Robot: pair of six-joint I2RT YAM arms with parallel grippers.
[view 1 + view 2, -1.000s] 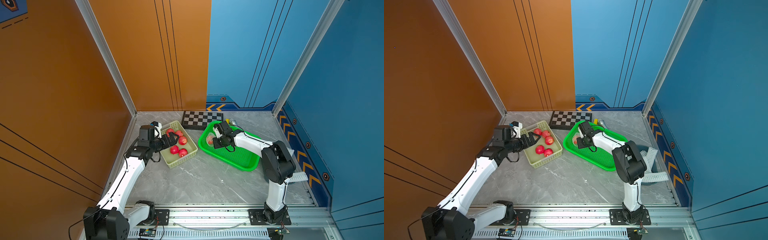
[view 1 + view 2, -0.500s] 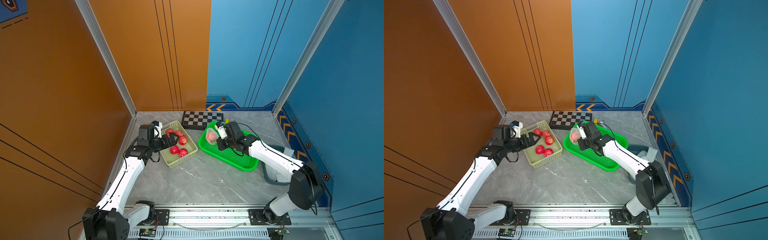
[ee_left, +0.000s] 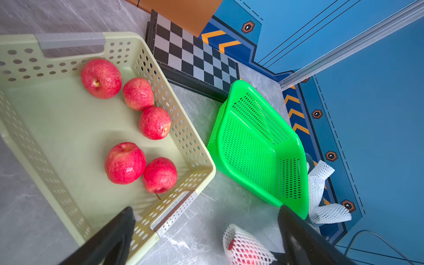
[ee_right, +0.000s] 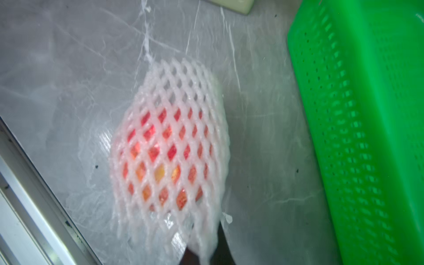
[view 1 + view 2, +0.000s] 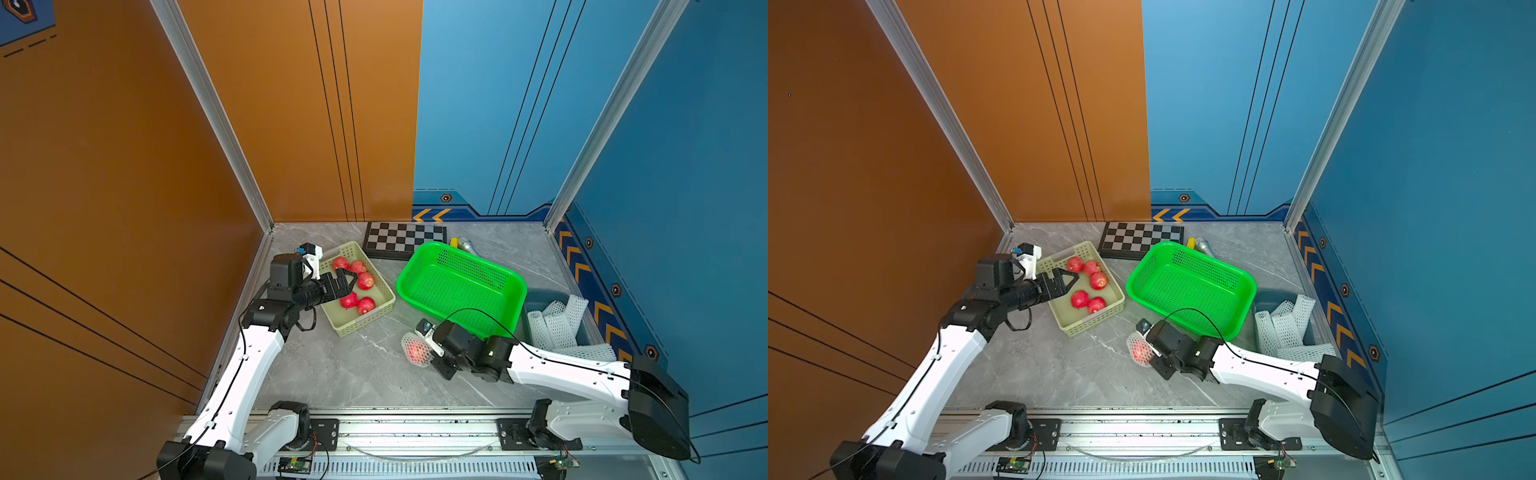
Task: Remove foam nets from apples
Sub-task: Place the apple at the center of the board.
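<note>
Guessing last apple [image 5: 417, 351]: right gripper [image 5: 435, 353] clamped on its net [image 4: 169, 142], left gripper [image 5: 348, 283] wide open, empty, should grab the fruit next.

The green plastic basket [image 5: 461, 282] is shining glossily, the white foam net [image 4: 183, 75] is looking soft, the marbled tabletop [image 5: 353, 374] is gleaming

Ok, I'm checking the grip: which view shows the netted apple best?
Right wrist: the netted apple sits large and central, mesh and red skin plain though blurred, the right gripper shut on its loose end. Both top views show it small beside that gripper; the left wrist view cuts it off.
</note>
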